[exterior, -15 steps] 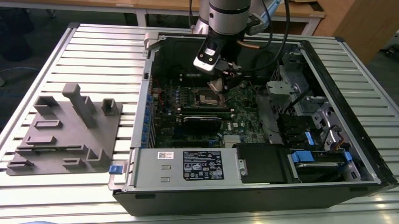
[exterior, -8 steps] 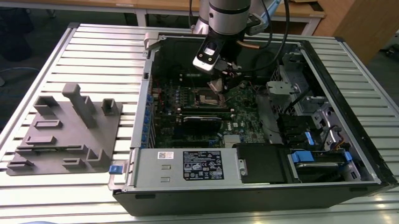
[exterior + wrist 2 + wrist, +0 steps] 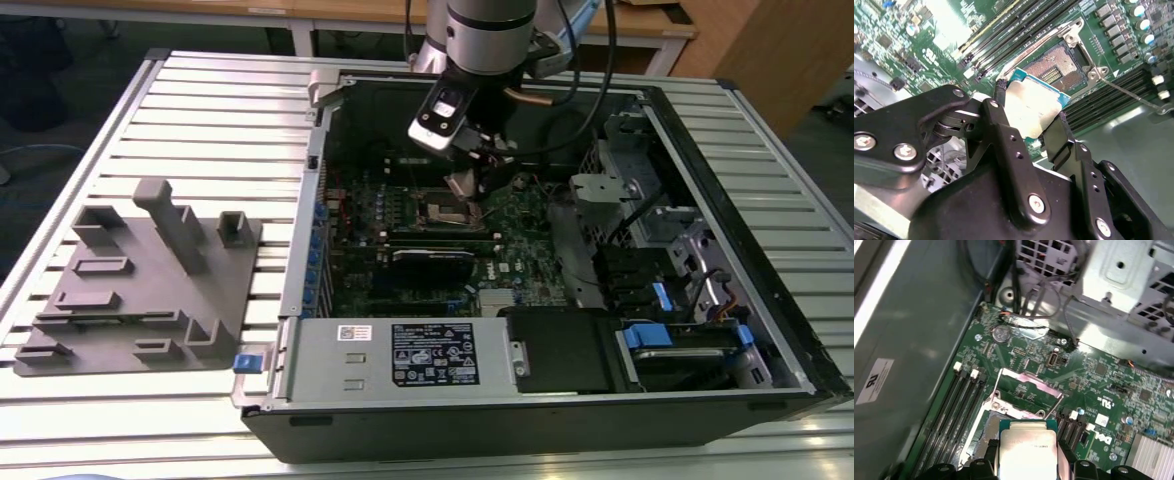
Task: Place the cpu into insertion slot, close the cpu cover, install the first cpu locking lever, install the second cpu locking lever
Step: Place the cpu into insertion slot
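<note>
My gripper [image 3: 467, 183] hangs inside the open computer case, shut on the cpu [image 3: 1029, 110], a pale silvery square chip pinched by its edges between two black fingers [image 3: 1004, 130]. The cpu [image 3: 1026, 447] hovers tilted, just above and partly over the insertion slot [image 3: 1059, 65], whose dark pin field lies uncovered in the green board. The insertion slot [image 3: 445, 211] sits directly under the gripper in the exterior view. The cpu cover [image 3: 1029, 390], a thin metal frame, stands swung up at the slot's far side. A thin wire locking lever [image 3: 1134, 97] sticks out beside the slot.
Long black memory slots [image 3: 1004, 30] flank the socket. Metal drive cages and cables [image 3: 641, 220] fill the case toward the exterior view's right, and a power supply [image 3: 400, 355] lies at the front. A grey moulded fixture [image 3: 147, 270] rests on the slatted table at the exterior view's left.
</note>
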You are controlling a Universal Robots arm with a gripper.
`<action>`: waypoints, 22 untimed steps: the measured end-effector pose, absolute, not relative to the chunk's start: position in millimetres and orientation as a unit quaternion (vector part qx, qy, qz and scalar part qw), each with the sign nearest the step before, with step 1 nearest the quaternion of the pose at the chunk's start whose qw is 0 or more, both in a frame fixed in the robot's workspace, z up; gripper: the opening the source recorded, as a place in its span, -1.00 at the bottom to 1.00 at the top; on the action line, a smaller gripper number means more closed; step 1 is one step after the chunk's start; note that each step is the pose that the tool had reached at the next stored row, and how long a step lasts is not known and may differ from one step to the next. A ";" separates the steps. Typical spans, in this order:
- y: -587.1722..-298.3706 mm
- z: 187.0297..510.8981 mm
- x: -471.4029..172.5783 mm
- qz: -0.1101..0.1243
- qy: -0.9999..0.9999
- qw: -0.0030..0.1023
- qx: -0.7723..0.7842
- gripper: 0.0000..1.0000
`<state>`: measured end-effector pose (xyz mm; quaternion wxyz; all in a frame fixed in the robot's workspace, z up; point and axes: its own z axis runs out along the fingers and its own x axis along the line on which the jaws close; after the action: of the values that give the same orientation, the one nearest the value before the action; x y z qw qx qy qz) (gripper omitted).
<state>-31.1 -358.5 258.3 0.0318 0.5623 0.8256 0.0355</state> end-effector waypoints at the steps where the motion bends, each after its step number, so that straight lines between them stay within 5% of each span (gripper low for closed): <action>1: -358.5 258.1 -31.1 0.035 0.821 0.032 0.570 0.08; 22: -358.5 257.6 -41.0 0.033 0.785 0.034 0.617 0.08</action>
<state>-41.0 -358.5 257.6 0.0341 0.6173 0.7853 0.0332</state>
